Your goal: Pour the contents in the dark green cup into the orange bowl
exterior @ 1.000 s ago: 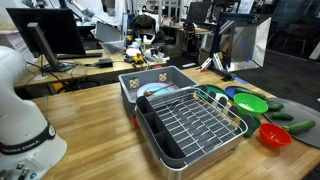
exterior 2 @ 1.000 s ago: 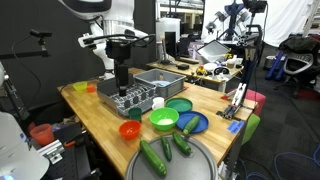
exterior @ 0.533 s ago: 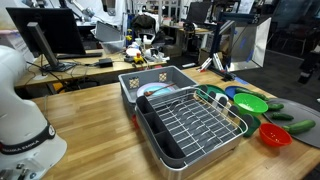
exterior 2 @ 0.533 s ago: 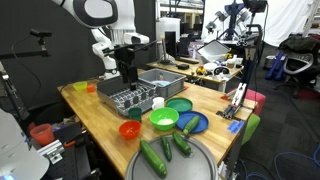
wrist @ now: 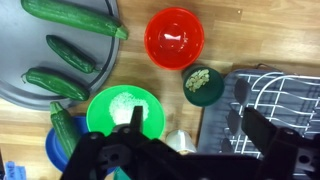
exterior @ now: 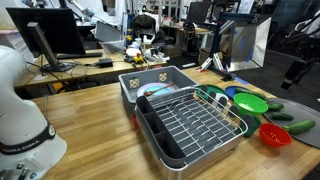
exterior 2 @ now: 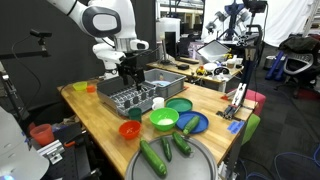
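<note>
Overhead in the wrist view, the small round dark green plastic cup (wrist: 203, 85) stands upright on the wooden table (wrist: 265, 35) with pale bits inside, at five o'clock of the shallow red-orange plastic bowl (wrist: 175, 37). The Robotiq gripper (wrist: 180, 146) hovers above, fingers spread and holding nothing.

A wooden tabletop (wrist: 260, 35) is seen carrying a wire dish rack (exterior: 195, 125), with a grey bin (exterior: 160, 78) set behind it. Beside the rack are placed the dark green cup (wrist: 203, 85), the orange bowl (wrist: 175, 37), a bright green bowl (wrist: 124, 108), a blue dish (exterior 2: 192, 123) and a round grey tray (wrist: 15, 45).
</note>
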Motion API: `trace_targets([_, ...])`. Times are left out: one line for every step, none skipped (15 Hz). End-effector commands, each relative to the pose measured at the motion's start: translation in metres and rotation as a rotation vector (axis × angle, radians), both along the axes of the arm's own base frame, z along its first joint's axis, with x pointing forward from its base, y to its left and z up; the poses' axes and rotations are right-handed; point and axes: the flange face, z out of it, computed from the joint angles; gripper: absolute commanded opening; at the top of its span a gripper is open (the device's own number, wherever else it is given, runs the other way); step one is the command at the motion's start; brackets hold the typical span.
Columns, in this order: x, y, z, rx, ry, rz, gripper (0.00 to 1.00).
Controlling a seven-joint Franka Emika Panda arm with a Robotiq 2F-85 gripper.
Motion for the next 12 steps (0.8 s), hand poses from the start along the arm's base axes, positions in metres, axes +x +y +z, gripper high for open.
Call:
trace_targets([0.0,0.0,0.0,0.0,-0.001,0.004,1.0])
trace_targets([0.0,0.0,0.001,0.0,-0.001,0.005,1.0])
trace_targets([0.0,0.0,0.001,0.0,-0.002,0.006,1.0])
trace_targets([0.0,0.0,0.001,0.0,-0.002,0.006,1.0])
trace_targets([0.001,0.005,0.001,0.038,0.008,0.048,1.0])
trace_targets([0.002,0.009,0.0,0.058,0.004,0.089,1.0])
trace_targets([0.003,0.015,-0.002,0.08,-0.004,0.134,1.0])
trace_targets([0.003,0.02,-0.005,0.098,-0.019,0.184,1.0])
trace_targets([0.002,0.027,-0.01,0.125,-0.023,0.246,1.0])
trace_targets([0.001,0.032,-0.016,0.145,-0.026,0.298,1.0])
trace_targets([0.0,0.037,-0.024,0.161,-0.02,0.355,1.0])
trace_targets([-0.001,0.041,-0.032,0.176,-0.02,0.412,1.0])
